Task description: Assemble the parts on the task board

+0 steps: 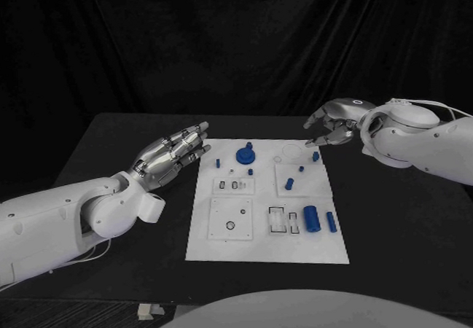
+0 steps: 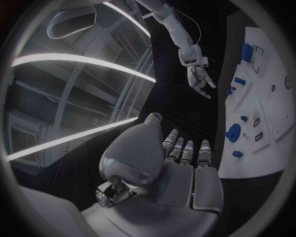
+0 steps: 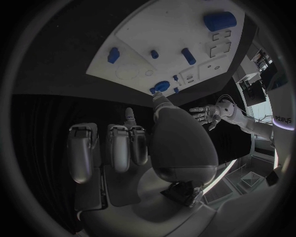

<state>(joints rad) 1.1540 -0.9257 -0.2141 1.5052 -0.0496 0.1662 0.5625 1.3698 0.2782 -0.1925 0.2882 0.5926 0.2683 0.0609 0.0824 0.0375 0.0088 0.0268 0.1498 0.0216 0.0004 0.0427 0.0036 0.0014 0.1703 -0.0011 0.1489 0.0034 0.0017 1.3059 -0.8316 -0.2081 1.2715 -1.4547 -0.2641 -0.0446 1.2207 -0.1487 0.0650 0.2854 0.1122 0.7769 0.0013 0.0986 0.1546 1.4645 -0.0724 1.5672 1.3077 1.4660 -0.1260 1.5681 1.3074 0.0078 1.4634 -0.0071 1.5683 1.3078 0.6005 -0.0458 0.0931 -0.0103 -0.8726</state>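
Right hand (image 1: 332,128) hovers over the task board's far right corner, fingers loosely curled down, nothing between them as far as I can see. Just under it on the board sits a small blue peg (image 1: 315,156), beside a faint round recess.

Left hand (image 1: 175,153) hangs flat beside the task board's (image 1: 230,244) far left edge, fingers stretched out together, holding nothing. Nearest to it are a tiny blue piece (image 1: 217,163) and the blue round knob (image 1: 245,156) with its upright stem.

Further in, a short blue pin (image 1: 289,183) lies mid-board, and toward the near right corner a thick blue cylinder (image 1: 312,217) lies next to a slimmer blue rod (image 1: 331,220). The board itself sits mid-tabletop (image 1: 109,140).

Handling, by my reading: these look like hard, light plastic parts, smooth and likely to roll or skid under a fingertip. Pinch the cylinders across their sides near the middle; take the knob by its stem or rim. The board is light too and may slide if pushed sideways.

Hard to make out: the slots and holes are pale on white, so their shapes and depths are unclear. Whether the knob and pegs are already seated or merely standing, I cannot tell. The right fingertips partly mask the corner beneath them.
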